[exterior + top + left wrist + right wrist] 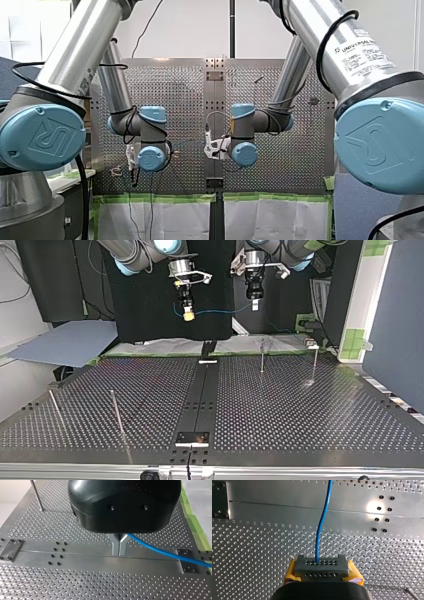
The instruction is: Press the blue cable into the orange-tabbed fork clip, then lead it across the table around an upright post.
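Right wrist view, risk as I judge it: the blue cable (319, 537) is a short slack span in the air between two grasps, and no orange-tabbed fork clip shows in any view, so a blind descent could miss the clip, and arms drawing apart could drag the cable out of a grip. Nearest, the right end effector (322, 567) is clenched on the cable between its yellow pads (291, 571). The left end effector (119, 545) has its metal fingers (115, 545) pinched together on the same cable, while farther off the upright posts (261, 356) stand untouched on the surface (300, 410).
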You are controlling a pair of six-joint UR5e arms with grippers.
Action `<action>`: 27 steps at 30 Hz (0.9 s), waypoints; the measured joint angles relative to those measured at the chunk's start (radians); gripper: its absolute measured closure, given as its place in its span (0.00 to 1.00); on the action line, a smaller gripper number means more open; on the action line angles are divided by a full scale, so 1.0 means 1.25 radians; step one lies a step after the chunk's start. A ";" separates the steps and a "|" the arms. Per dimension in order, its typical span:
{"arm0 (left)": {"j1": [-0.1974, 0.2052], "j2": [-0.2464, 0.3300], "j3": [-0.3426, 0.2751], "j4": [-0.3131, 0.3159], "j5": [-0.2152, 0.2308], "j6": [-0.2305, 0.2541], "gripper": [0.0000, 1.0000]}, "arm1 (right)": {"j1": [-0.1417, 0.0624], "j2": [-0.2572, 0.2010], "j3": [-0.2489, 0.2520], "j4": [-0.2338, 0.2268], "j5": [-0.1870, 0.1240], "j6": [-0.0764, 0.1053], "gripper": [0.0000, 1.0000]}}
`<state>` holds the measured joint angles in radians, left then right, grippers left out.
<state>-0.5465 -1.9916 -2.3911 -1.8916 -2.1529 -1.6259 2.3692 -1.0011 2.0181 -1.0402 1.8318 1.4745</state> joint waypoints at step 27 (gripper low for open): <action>0.005 -0.004 -0.013 0.000 0.010 0.000 1.00 | -0.002 -0.001 0.000 0.012 -0.001 0.002 1.00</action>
<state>-0.5403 -1.9962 -2.4079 -1.8916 -2.1406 -1.6260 2.3662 -1.0027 2.0181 -1.0249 1.8302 1.4775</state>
